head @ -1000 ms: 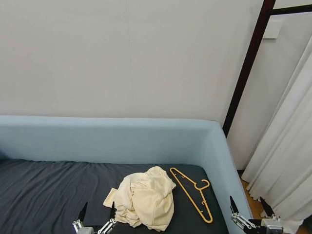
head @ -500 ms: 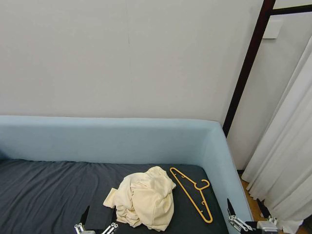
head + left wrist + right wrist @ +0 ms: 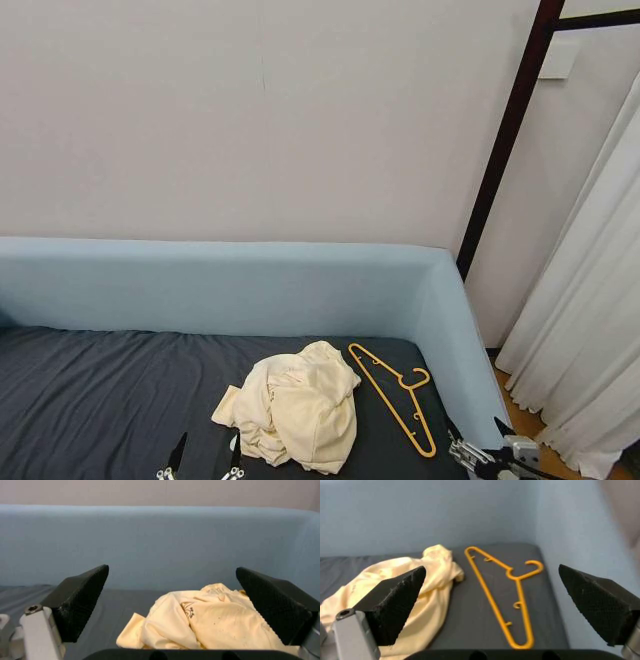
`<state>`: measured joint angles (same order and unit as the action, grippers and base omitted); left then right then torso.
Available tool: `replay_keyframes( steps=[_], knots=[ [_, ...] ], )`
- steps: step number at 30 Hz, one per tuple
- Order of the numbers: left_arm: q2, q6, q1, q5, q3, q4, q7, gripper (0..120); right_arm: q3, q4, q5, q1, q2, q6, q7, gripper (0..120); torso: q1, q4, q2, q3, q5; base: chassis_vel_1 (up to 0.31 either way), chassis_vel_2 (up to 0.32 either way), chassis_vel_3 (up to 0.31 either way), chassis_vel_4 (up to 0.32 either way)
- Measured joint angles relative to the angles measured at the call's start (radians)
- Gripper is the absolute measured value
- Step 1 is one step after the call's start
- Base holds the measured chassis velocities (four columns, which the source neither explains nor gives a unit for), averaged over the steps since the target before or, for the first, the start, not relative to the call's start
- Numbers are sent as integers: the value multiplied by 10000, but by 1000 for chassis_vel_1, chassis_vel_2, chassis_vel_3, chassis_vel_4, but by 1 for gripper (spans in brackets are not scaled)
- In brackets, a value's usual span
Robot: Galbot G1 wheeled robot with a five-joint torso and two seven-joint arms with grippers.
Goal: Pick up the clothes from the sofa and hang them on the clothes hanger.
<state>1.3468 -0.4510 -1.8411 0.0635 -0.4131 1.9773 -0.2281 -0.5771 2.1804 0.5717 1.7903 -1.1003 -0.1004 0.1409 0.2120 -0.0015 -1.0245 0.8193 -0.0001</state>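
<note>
A crumpled cream garment (image 3: 293, 407) lies on the dark seat of the sofa, also seen in the left wrist view as a cream garment (image 3: 210, 620) and in the right wrist view (image 3: 405, 592). An orange hanger (image 3: 395, 397) lies flat just right of it, also clear in the right wrist view as the hanger (image 3: 502, 592). My left gripper (image 3: 205, 462) is open at the bottom edge, short of the garment. My right gripper (image 3: 480, 455) is open at the lower right, by the sofa's arm, near the hanger's lower end.
The light-blue sofa back (image 3: 220, 290) and right arm (image 3: 455, 340) wall in the seat. A dark rack pole (image 3: 505, 140) stands behind the sofa's right corner. White curtains (image 3: 590, 340) hang at the far right over a strip of wooden floor.
Both grippers have sunk lower in the head view. The right one has also shifted left toward the sofa arm. Garment and hanger have not moved.
</note>
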Motion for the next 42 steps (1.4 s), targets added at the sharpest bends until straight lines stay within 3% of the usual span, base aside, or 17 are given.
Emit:
replay_keyframes(
  steps=[8,13,14,16,19,24,35,42],
  knots=[
    [46,-78,-226,-21,-49,-60,95,100,1547,-816,1162,-2083,1153,-1160,76,100,0,4,1,0,2,0,0,0,0],
    [143,-109,-537,-116,-231,82,120,100,3919,-1999,1537,-4464,2231,-1462,-245,100,0,-3,0,1,0,0,0,0,0],
    [143,-109,-537,-116,-231,82,120,100,3919,-1999,1537,-4464,2231,-1462,-245,100,0,-3,0,1,0,0,0,0,0],
    [241,-145,-658,-202,-265,74,127,100,5140,-2491,1524,-5817,2347,-1543,-341,100,1,-1,1,1,0,0,0,0,0],
    [376,-178,-755,-286,-286,15,130,100,6814,-3526,1377,-7516,1960,-1609,-369,100,0,2,1,1,1,0,0,0,0],
    [546,-214,-808,-358,-317,-8,122,100,8200,-4740,1207,-8901,1224,-1616,-460,100,1,0,1,1,-1,0,0,0,0],
    [764,-303,-922,-394,-417,-140,108,100,10112,-7633,-188,-10984,-470,-1034,-914,100,1,0,1,1,-2,0,0,0,0],
    [848,-312,-993,-413,-483,-48,100,100,11059,-8679,-1458,-11646,-1125,-645,-789,100,1,1,2,0,-1,0,0,0,0]
  ],
)
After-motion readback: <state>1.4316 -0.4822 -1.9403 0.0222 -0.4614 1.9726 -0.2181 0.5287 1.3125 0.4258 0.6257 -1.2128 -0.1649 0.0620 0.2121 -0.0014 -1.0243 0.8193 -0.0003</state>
